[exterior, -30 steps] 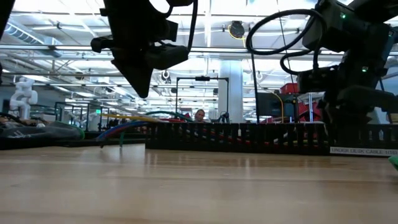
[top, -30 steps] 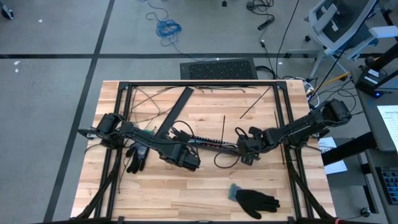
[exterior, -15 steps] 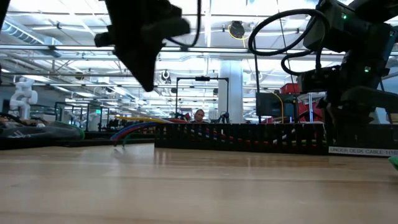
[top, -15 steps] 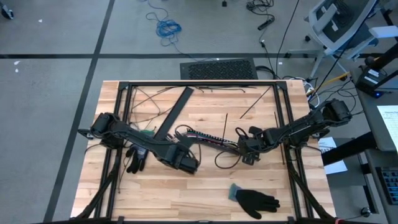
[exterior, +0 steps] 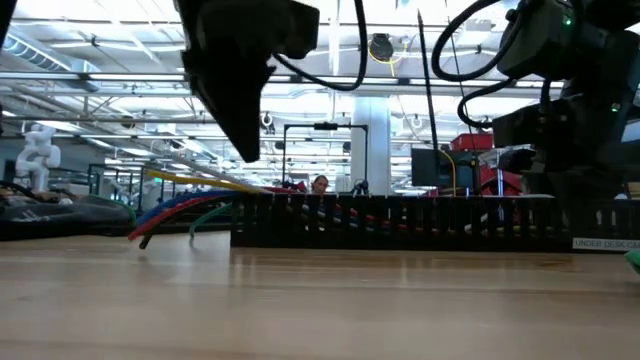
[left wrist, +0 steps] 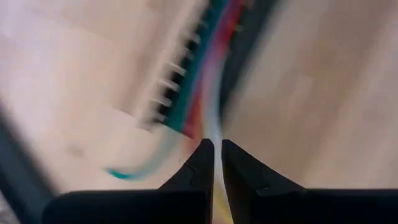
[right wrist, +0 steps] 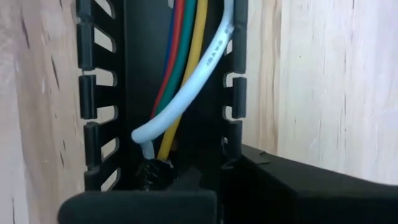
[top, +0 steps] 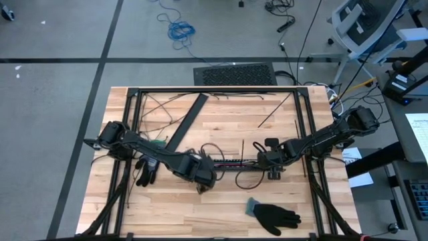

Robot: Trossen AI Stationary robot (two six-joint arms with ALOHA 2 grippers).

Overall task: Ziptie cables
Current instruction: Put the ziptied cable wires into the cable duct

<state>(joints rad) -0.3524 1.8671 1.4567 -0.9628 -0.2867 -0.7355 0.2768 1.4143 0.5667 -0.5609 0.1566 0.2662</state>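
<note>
Gripping: nothing is pinched by the left claw [left wrist: 217,163].
Right claw [top: 273,161]: closed at the slotted strip [right wrist: 106,93] end, on the counter [top: 221,201].

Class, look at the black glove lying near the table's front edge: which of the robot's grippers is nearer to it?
Right. The right gripper sits just behind the black glove, at the slotted strip's end. The left gripper is farther off, toward the table's left, at the cables.
</note>
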